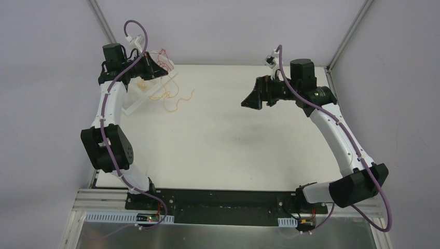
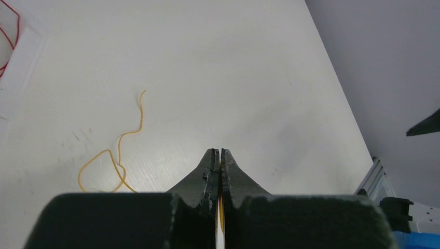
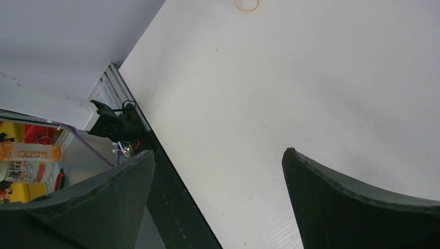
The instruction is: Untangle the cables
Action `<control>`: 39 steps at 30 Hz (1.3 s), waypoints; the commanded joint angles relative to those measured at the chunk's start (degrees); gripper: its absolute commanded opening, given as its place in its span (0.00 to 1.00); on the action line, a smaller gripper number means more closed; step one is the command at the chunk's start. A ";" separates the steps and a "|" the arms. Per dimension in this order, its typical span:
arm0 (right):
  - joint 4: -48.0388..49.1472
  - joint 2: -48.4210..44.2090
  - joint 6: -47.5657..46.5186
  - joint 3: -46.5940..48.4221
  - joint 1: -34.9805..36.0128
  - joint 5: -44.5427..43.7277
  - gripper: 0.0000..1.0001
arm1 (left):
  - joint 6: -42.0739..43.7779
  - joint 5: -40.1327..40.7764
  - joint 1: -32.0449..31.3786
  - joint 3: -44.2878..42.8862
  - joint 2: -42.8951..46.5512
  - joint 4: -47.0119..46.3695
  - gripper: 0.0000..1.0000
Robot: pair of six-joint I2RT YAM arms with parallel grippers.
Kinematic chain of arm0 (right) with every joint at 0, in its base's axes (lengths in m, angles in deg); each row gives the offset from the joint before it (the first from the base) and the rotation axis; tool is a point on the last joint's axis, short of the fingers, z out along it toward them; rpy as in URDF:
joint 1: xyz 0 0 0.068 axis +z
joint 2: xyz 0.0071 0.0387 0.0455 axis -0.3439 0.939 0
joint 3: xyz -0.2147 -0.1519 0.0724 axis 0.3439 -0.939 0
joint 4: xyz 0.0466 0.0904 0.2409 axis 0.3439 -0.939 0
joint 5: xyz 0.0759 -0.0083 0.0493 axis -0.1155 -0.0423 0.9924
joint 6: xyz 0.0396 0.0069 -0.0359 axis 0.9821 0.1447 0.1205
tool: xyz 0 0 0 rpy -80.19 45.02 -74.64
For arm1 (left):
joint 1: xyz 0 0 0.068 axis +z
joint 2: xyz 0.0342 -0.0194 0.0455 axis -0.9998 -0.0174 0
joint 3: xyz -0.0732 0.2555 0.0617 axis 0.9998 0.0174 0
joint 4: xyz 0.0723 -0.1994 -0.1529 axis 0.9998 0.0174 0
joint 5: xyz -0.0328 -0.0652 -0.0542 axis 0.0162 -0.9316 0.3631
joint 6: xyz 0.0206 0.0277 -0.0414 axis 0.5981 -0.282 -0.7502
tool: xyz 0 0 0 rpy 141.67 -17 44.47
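Only writing: a bottle label (image 3: 28, 153) at the left edge of the right wrist view, roughly "Clea", the rest unreadable. Left gripper (image 2: 218, 151) is pressed together, pinching a yellow strand (image 2: 221, 210) that shows as a sliver between the jaws. Orange strand (image 2: 120, 148) lies loose on the table (image 1: 233, 145), near that gripper. Red cables (image 1: 163, 56) sit at the far-left corner beside it. Right gripper (image 3: 218, 151) is spread wide and holds nothing, well apart from the cables.
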State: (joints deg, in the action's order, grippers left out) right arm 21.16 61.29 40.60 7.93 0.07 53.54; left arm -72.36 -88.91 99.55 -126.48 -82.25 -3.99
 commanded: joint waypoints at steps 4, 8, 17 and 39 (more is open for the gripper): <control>-2.95 0.12 -3.28 -0.60 0.18 -2.10 0.97 | 5.50 -1.05 -1.63 -0.26 6.95 4.76 0.00; -3.61 0.45 -3.75 -1.39 0.13 -1.65 0.97 | 16.00 15.38 -5.68 -3.24 3.58 13.58 0.01; -7.49 0.54 -6.61 -1.84 0.17 -2.69 0.97 | 19.63 29.35 -15.29 -5.01 -8.96 19.79 0.00; -11.58 -6.55 -9.56 -9.29 -0.54 -5.91 0.97 | 21.15 32.29 -21.74 5.86 -6.32 17.90 0.99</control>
State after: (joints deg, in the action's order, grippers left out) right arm 10.61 57.51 32.23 0.09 0.00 48.81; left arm -53.39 -59.80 77.98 -123.77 -95.52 12.25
